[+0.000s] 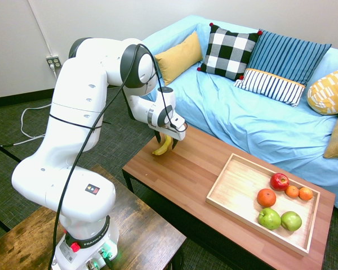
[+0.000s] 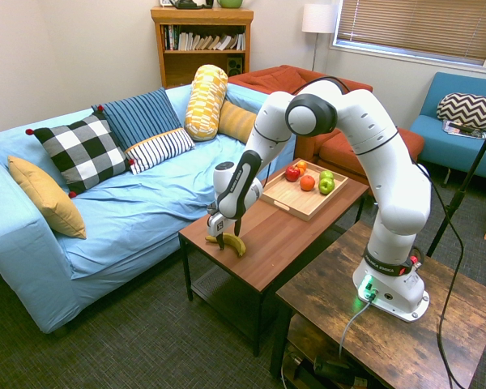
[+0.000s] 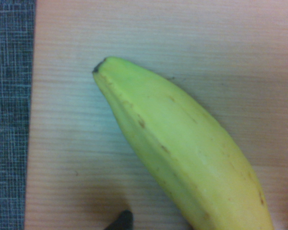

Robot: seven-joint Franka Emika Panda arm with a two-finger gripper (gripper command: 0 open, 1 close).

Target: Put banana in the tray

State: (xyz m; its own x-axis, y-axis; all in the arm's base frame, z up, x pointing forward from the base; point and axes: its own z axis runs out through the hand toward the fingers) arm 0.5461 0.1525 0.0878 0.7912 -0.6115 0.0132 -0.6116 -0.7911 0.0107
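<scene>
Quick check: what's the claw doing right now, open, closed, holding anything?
Claw: open, straddling the small curved yellow banana on the table, not yet gripping it.

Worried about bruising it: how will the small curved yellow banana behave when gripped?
The curved yellow banana probably stays stiff and light. Its smooth skin may slip or bruise under hard squeezing. Lying on its curve on the reddish-brown table, it might rock or pivot.

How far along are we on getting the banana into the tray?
Early stage. Done: the tool is down at the banana, jaws open on either side of it. In hand: the grasp; the banana lies on the table near its end. Left: close, lift, carry it to the tray, which holds only round fruit.
</scene>
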